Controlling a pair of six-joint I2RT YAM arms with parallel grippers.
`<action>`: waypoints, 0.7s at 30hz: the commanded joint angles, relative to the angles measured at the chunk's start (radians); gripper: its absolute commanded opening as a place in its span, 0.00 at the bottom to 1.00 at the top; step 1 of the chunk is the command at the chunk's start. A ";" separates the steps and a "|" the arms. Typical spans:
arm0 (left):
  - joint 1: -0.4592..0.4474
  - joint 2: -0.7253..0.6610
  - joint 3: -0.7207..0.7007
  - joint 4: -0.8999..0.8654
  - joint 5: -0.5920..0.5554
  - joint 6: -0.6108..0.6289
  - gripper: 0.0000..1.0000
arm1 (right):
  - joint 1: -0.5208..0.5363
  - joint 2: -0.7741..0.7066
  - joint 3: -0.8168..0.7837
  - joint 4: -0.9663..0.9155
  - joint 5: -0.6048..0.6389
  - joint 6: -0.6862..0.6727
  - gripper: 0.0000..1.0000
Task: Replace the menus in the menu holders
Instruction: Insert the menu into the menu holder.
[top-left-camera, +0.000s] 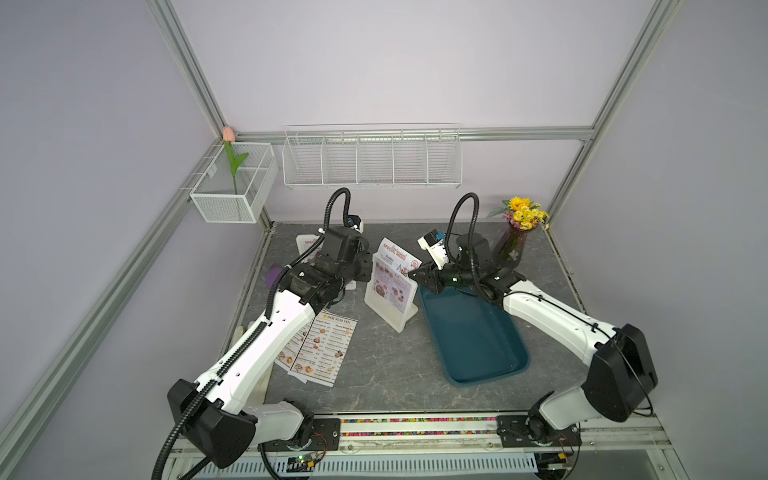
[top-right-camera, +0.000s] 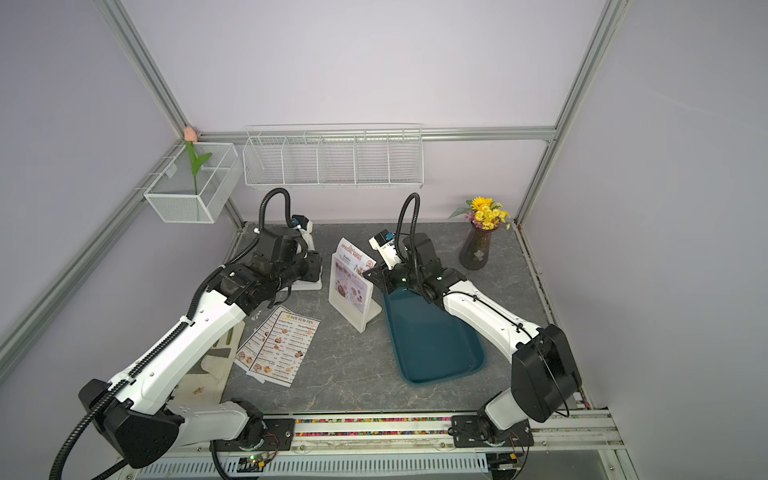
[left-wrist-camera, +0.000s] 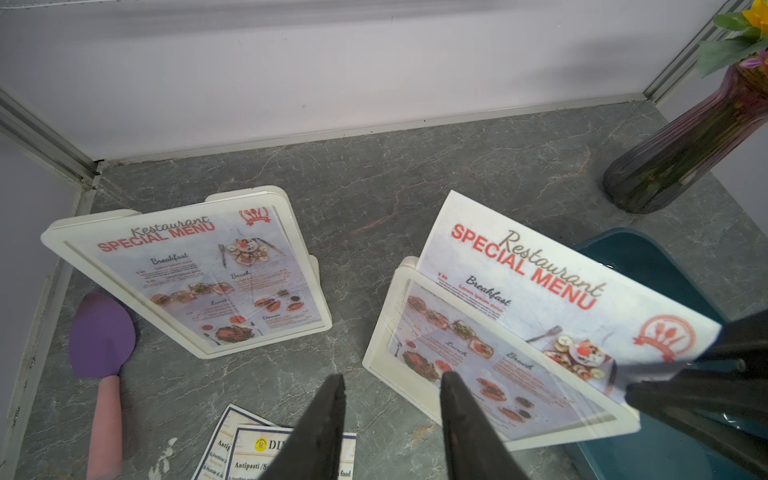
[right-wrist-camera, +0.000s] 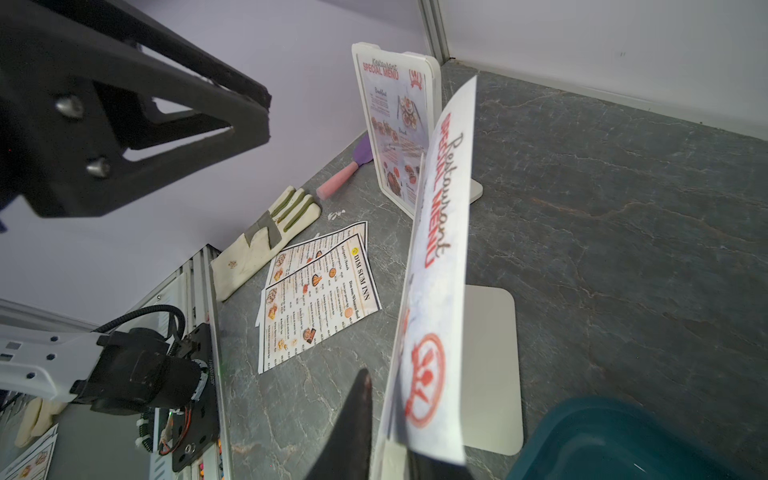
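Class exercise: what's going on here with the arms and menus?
A menu swap is under way. The right claw is at the top corner of a Special Menu sheet sticking partway out of the holder beside the teal tray; whether it grips is unclear. The left claw hangs open near that holder. The other holder has its Special Menu fully in. Two Dim Sum Inn menus lie flat on the table.
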 joint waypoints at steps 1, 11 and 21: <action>0.007 -0.024 -0.003 0.012 0.003 -0.016 0.41 | -0.010 -0.041 0.026 -0.018 0.028 0.003 0.22; 0.007 -0.038 -0.002 0.014 0.000 -0.014 0.41 | -0.024 -0.044 0.064 -0.029 0.059 0.000 0.21; 0.007 -0.052 -0.024 0.016 0.002 -0.023 0.41 | -0.022 -0.059 0.025 -0.027 0.014 0.006 0.08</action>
